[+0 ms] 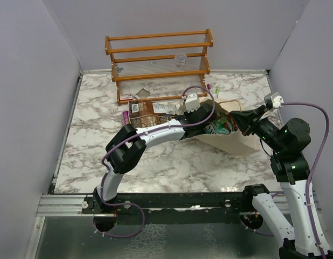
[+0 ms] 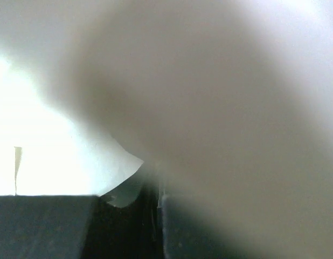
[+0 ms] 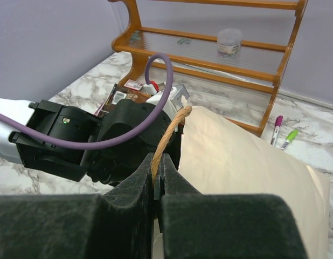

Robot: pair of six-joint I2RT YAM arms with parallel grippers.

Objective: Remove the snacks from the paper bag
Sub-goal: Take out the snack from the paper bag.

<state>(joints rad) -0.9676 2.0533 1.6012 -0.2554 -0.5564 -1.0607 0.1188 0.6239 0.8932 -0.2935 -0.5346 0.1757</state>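
The cream paper bag (image 1: pixel 234 141) lies on its side at the right of the table, its mouth facing left. Colourful snacks (image 1: pixel 221 128) show inside the mouth. My left gripper (image 1: pixel 208 120) reaches into the mouth. In the left wrist view its fingers (image 2: pixel 158 213) stand together amid blurred paper (image 2: pixel 75 162); anything between them is hidden. My right gripper (image 3: pixel 158 162) is shut on the bag's tan handle (image 3: pixel 170 131) and holds the mouth up; it also shows in the top view (image 1: pixel 240 119). The bag's side (image 3: pixel 236 162) fills the lower right of the right wrist view.
A wooden slatted rack (image 1: pixel 158 54) stands at the back, with a small jar (image 3: pixel 229 42) on its shelf. Pens (image 3: pixel 282 132) lie by its right foot. Several flat packets (image 1: pixel 146 116) lie left of the bag, in front of the rack.
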